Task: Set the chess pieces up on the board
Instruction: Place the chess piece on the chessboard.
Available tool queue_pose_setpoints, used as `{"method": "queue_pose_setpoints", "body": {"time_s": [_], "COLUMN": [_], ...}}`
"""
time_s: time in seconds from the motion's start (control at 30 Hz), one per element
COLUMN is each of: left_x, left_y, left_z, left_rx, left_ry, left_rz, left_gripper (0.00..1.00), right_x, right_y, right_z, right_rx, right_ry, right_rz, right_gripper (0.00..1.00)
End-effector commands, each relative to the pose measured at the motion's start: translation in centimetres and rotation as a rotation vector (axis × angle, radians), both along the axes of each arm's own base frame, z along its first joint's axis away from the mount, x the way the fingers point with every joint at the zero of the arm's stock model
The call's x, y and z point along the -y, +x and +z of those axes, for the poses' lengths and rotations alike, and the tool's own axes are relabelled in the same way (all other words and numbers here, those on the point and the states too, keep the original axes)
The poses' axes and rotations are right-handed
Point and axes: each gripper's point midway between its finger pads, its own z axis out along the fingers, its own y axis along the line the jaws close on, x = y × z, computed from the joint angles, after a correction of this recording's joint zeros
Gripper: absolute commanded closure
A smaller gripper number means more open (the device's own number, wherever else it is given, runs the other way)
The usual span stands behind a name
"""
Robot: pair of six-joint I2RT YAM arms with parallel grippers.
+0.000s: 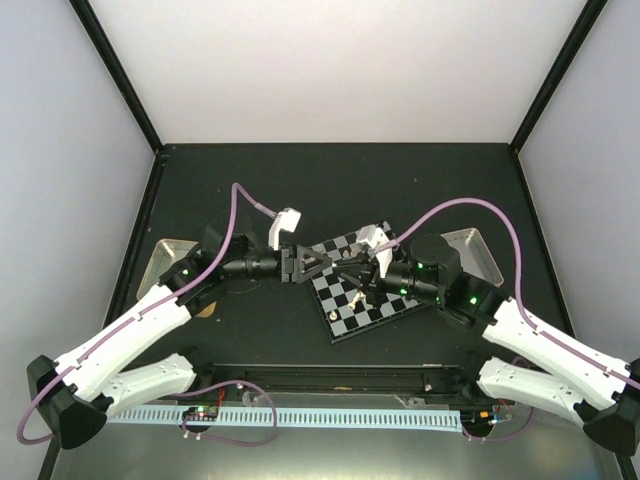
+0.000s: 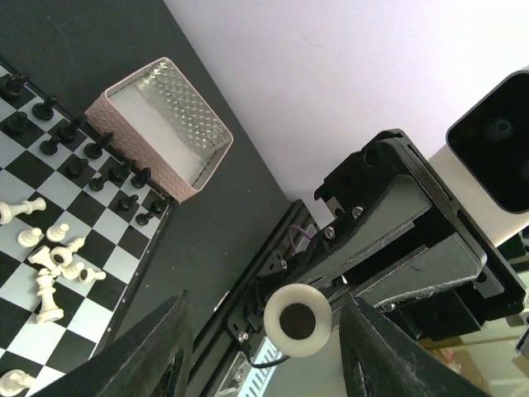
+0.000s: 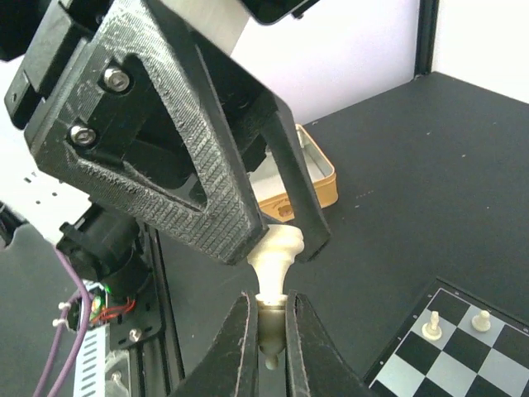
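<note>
A cream-white chess piece (image 3: 279, 252) hangs in the air between both grippers. My right gripper (image 3: 273, 313) is shut on its upper part. My left gripper (image 2: 264, 304) stands open around its round base (image 2: 299, 320), with a gap on each side. In the right wrist view the left fingers (image 3: 207, 194) flank that base. From above, the two grippers (image 1: 325, 262) (image 1: 362, 270) meet over the board (image 1: 385, 300). Black chess pieces (image 2: 83, 141) stand in rows on the board (image 2: 25, 169). Several white chess pieces (image 2: 54, 260) lie tumbled together on it.
A pinkish tray (image 2: 165, 124) sits just beyond the board's black side. A yellowish tin (image 3: 312, 178) lies behind the left gripper. Metal trays (image 1: 165, 262) (image 1: 470, 255) flank the board. Two white pawns (image 3: 431, 325) stand on the board's far left corner. A black rail (image 1: 330, 375) runs along the front.
</note>
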Motion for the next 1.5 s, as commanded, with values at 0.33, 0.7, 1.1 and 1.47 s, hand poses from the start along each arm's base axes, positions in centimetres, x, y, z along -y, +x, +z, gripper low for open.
{"method": "queue_pose_setpoints", "body": {"time_s": [0.33, 0.7, 1.1, 1.47], "left_x": [1.0, 0.7, -1.0, -1.3], "left_y": [-2.1, -1.2, 0.9, 1.1], "left_z": [-0.5, 2.3, 7.1, 6.0], "left_rx": [-0.046, -0.075, -0.050, -0.079], "left_ry": [-0.022, -0.179, -0.349, -0.340], "left_rz": [-0.189, -0.110, 0.016, 0.018], "left_gripper": [0.87, 0.87, 0.86, 0.84], "right_x": [-1.3, 0.5, -0.5, -1.7], "right_y": [-0.6, -0.5, 0.9, 1.1], "right_z": [-0.2, 6.5, 7.9, 7.7], "right_rx": [-0.005, -0.354, -0.707, -0.772], "right_ry": [-0.057, 0.504, 0.660, 0.650], "right_rz": [0.092, -0.033, -0.062, -0.035], "right_gripper": [0.99, 0.46, 0.52, 0.82]}}
